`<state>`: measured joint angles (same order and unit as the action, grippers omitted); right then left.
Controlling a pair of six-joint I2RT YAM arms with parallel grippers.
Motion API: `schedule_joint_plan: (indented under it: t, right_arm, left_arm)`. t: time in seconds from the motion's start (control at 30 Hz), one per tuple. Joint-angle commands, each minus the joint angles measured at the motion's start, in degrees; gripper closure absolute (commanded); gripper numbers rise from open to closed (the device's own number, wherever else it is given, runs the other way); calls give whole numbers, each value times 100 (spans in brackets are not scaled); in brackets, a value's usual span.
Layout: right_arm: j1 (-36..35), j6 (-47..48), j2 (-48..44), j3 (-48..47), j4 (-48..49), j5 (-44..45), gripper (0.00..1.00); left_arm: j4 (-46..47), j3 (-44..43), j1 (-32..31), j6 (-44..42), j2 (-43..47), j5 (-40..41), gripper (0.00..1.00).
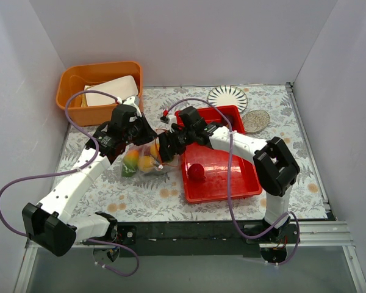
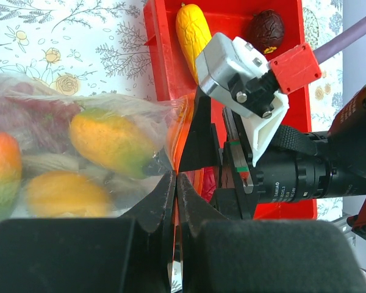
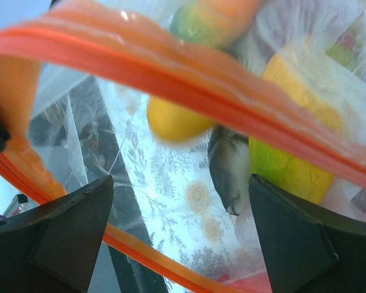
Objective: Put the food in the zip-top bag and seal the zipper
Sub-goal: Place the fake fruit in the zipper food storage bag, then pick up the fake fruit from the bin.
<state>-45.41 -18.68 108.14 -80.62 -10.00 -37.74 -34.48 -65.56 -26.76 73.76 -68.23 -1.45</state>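
Now, L tool [image 2: 175, 178] clamped on zip-top bag [image 2: 61, 97] rim; R tool [image 3: 180, 183] spread apart at its mouth.

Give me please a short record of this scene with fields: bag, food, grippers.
zip-top bag: between both grippers, mouth open
zipper: not sealed
in bag: mangoes, grey fish
in red tray: apple, corn, plum
left gripper: shut on bag edge
right gripper: open, at bag mouth

Bright, even light leaves soft shadows, while the zipper [image 3: 189, 91] just ahead of the right gripper [image 3: 180, 183] smears out of focus.
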Motion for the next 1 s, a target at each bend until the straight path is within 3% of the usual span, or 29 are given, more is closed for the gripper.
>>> schedule_joint_plan:
  t: [0.0, 0.23, 0.47, 0.8, 0.97]
  right_arm:
    - [-3, 268, -442, 46, -2, 143, 2]
    - [251, 180, -1373, 520, -345, 2178, 2]
    - [419, 145, -2147, 1241, -959, 3623, 2]
    - [524, -48, -2209, 1980, -1206, 3475, 2]
    - [515, 48, -2069, 1918, -1162, 2869, 2]
  left_arm:
    - [134, 43, -13, 51, 187, 66, 100]
    - [90, 104, -13, 25, 283, 286, 100]
    - [205, 184, -4, 34, 196, 216, 100]
    - [152, 122, -4, 34, 178, 277, 100]
    - [143, 87, -4, 33, 143, 260, 100]
